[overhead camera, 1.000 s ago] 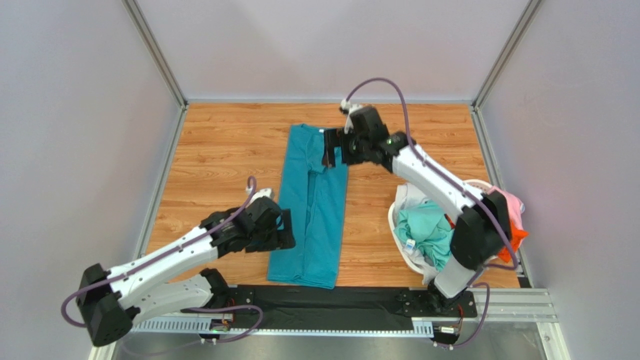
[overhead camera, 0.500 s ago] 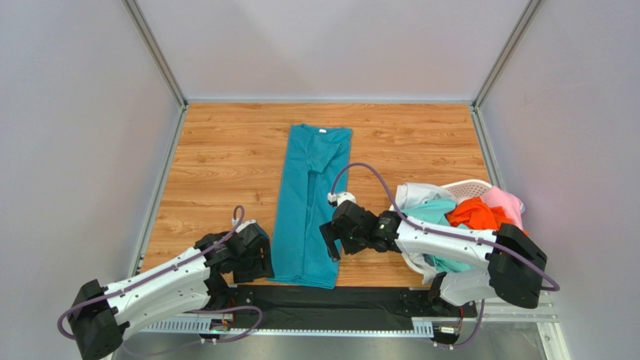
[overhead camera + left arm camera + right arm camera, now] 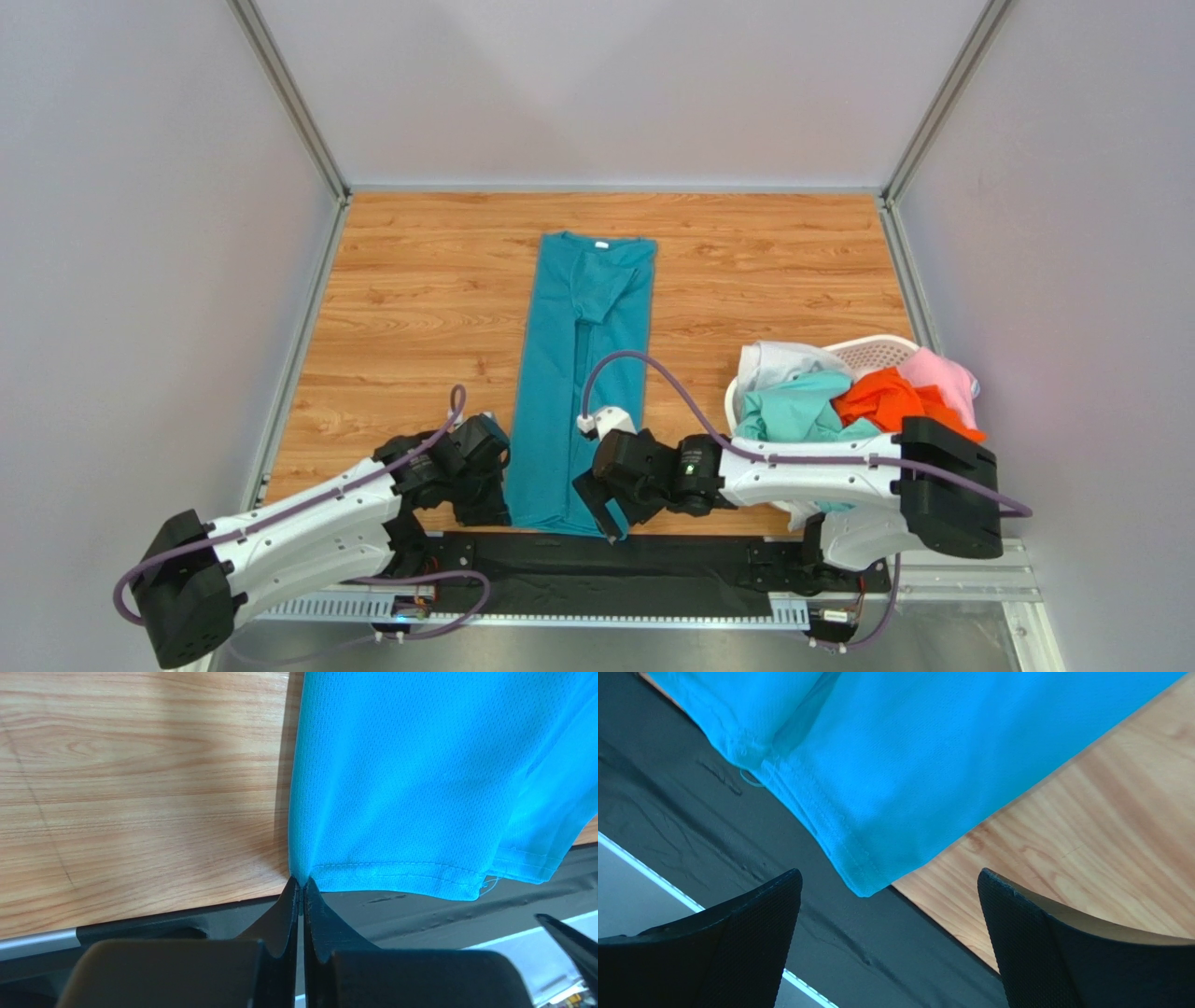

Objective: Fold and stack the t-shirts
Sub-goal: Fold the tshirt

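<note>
A deep teal-blue t-shirt (image 3: 582,378) lies folded into a long strip down the middle of the wooden table, collar at the far end. My left gripper (image 3: 500,486) is at its near left hem corner. In the left wrist view the left gripper (image 3: 302,882) is shut on that corner of the teal t-shirt (image 3: 421,777). My right gripper (image 3: 606,507) hovers at the near right hem corner. In the right wrist view the right gripper (image 3: 889,875) stands open, its fingers either side of the teal t-shirt's (image 3: 913,756) corner without touching it.
A white perforated basket (image 3: 873,346) at the right holds mint green (image 3: 793,409), orange (image 3: 881,396), pink (image 3: 940,375) and white (image 3: 779,361) t-shirts. A black mat (image 3: 673,571) runs along the table's near edge under the hem. White walls enclose the table.
The right arm swung from the shirt's far collar end to its near right hem corner. The left gripper moved to the near left corner and shut on it.
</note>
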You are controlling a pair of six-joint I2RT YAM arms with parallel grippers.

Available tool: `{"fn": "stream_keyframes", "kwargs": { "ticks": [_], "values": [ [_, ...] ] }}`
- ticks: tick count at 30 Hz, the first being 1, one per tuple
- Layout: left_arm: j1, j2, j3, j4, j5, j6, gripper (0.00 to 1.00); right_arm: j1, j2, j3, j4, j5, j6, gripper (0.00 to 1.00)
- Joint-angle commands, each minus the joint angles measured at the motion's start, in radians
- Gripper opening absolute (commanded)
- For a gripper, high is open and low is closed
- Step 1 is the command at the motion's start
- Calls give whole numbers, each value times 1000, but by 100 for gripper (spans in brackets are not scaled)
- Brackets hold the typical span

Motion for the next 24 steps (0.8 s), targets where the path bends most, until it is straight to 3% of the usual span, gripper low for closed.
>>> {"fn": "stream_keyframes", "kwargs": {
  "ticks": [1,13,16,20,24],
  "values": [
    [-1,-8,-9,12,38,1,0,40,30,12,29,-1,25,95],
    [-1,-41,-33,-5,41,-19,0,70,73,-43,12,-48,97,74],
    [-1,-41,-33,-5,43,-21,0,79,73,-55,14,-37,109,60],
    [-1,-44,-20,-10,52,-13,0,82,52,-60,-11,-5,111,24],
    [-1,-50,6,-10,49,11,0,82,19,-42,-23,25,91,17]
  ]
}}
